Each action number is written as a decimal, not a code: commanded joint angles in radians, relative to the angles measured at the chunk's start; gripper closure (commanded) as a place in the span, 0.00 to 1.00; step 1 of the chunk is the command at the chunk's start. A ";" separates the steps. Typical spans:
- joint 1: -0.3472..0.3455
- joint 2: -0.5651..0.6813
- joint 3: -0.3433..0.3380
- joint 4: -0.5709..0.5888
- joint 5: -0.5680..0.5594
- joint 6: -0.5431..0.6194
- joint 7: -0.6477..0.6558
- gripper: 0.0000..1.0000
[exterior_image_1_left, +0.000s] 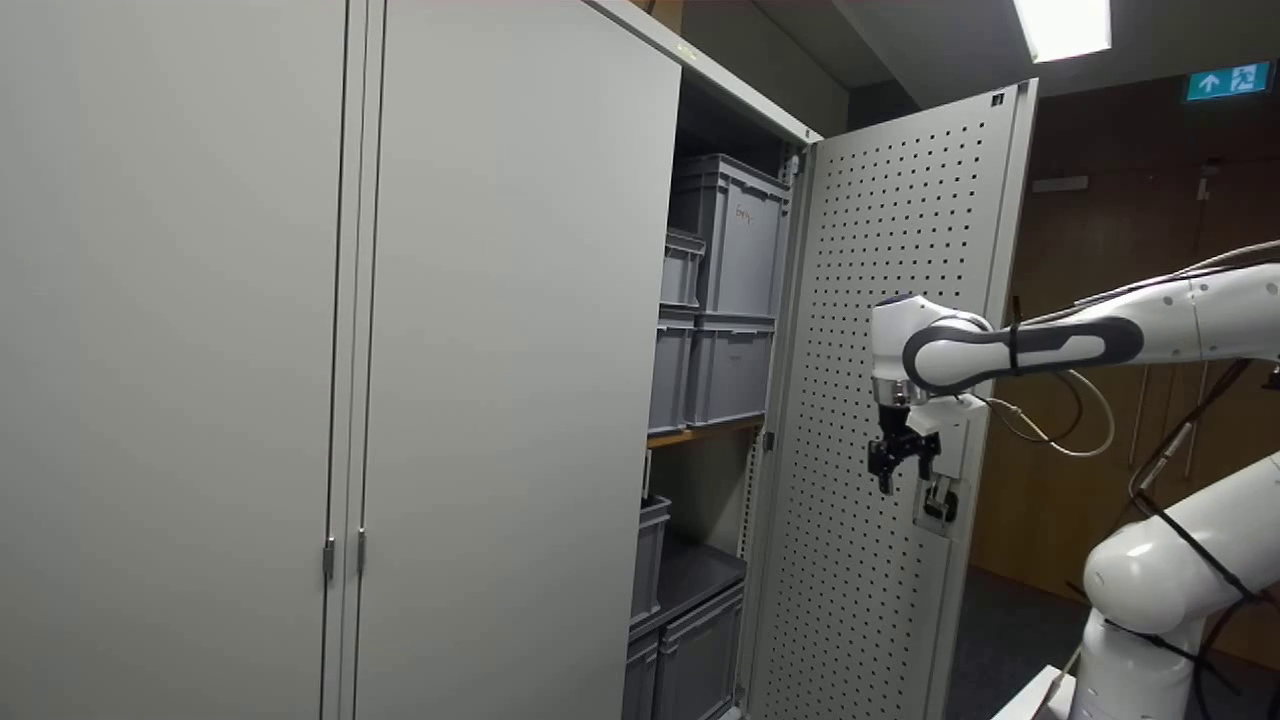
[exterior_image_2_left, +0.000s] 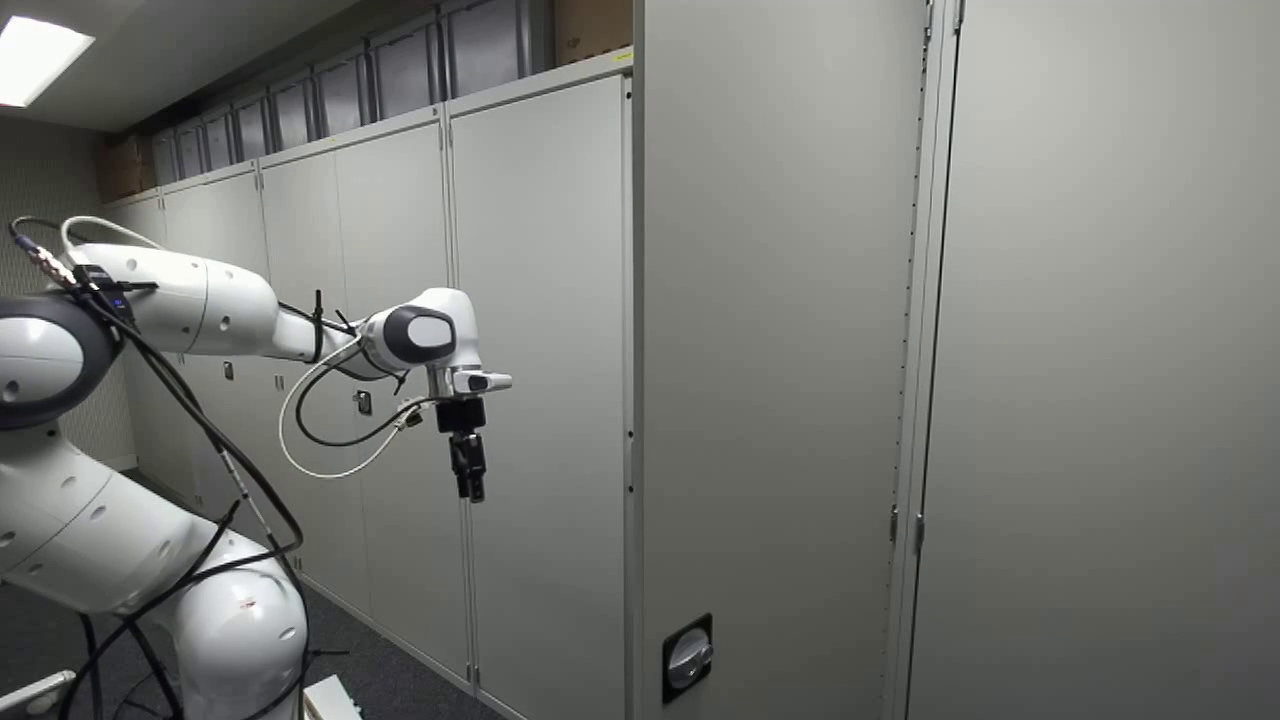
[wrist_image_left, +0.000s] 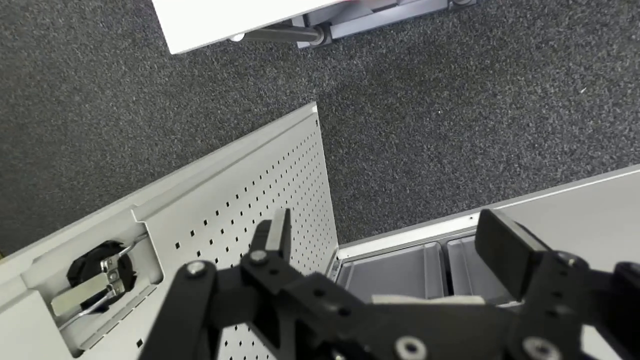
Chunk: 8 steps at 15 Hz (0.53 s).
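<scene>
While the forearm (exterior_image_1_left: 1165, 318) stretches nearly level, the claw (exterior_image_1_left: 906, 481) points straight down, spread wide.

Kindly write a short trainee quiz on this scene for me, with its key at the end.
1. Either/or: is the Robotiq gripper open or shut?
2. Fill in: in the wrist view, the latch mechanism on the perforated cabinet door lies toward the picture's lower ___ corner.
3. Multiple choice: in an exterior view, what is stacked inside, beside that door? (a) glass jars; (b) grey stacking bins; (c) folded coats.

Key: 1. Open, with nothing held. 2. Left. 3. (b).
</scene>
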 joint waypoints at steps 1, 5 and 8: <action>-0.019 -0.122 -0.009 -0.058 -0.021 -0.033 0.003 0.00; -0.035 -0.227 -0.021 -0.112 -0.067 -0.062 -0.027 0.00; -0.050 -0.302 -0.060 -0.160 -0.076 -0.059 -0.051 0.00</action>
